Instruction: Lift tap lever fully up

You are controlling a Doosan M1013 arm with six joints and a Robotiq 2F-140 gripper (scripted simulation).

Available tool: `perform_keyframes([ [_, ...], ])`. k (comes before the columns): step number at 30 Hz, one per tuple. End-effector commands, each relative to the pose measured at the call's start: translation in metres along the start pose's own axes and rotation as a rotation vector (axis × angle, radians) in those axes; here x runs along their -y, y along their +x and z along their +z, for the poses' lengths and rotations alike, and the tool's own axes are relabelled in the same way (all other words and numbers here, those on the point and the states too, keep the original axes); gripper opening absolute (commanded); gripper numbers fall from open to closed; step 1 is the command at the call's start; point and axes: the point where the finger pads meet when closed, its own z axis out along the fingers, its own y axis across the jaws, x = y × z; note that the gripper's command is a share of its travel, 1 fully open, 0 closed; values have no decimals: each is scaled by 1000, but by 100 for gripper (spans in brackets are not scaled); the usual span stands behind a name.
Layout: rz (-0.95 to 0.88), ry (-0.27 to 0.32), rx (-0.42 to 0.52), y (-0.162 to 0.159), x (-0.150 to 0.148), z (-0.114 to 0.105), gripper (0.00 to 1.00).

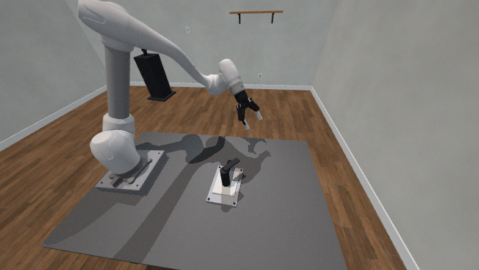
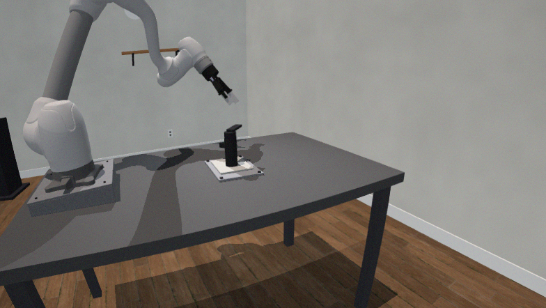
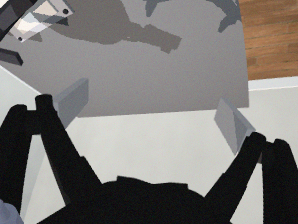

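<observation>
A black tap (image 1: 226, 176) stands upright on a white and grey base plate (image 1: 225, 189) in the middle of the dark grey table. Its lever (image 1: 231, 163) sticks out from the top, slightly raised toward the far right. The tap also shows in the exterior view (image 2: 230, 147) with its lever (image 2: 234, 127) on top, and at the top left edge of the wrist view (image 3: 16, 16). My gripper (image 1: 252, 121) hangs in the air well above and behind the tap, tilted downward. It is open and empty, as the wrist view (image 3: 153, 116) shows.
The arm's base (image 1: 129, 171) is bolted to the table to the left of the tap. A black stand (image 1: 154, 77) stands on the wooden floor behind. A small shelf (image 1: 256, 13) hangs on the far wall. The table's far edge lies below the gripper.
</observation>
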Motion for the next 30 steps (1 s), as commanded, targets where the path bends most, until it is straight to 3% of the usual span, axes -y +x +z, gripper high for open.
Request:
perform_keyframes([
  [1, 0, 0, 0, 0, 0, 0, 100],
  [19, 17, 4, -7, -1, 4, 1, 100],
  [30, 482, 130, -174, -28, 98, 32, 100],
])
